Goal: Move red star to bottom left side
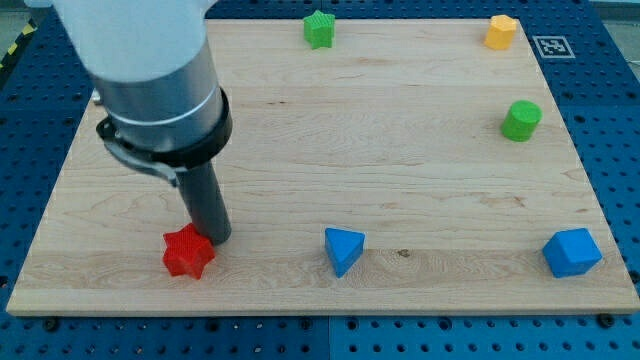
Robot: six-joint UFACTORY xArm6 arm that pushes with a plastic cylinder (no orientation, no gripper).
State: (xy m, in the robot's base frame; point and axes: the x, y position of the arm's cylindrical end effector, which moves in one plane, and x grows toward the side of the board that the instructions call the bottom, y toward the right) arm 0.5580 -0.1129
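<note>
Pressed against the upper right edge of the red star (187,251), my tip (215,240) has no jaws to open or close and holds nothing, only touching the block from the side. That star lies near the wooden board's (300,130) bottom left corner, with a blue triangular block (343,249) well to its right and a blue cube-like block (572,252) at the bottom right. Along the view's top sit a green star (319,29) and an orange block (501,32), and a green cylinder (520,120) stands at the right.
</note>
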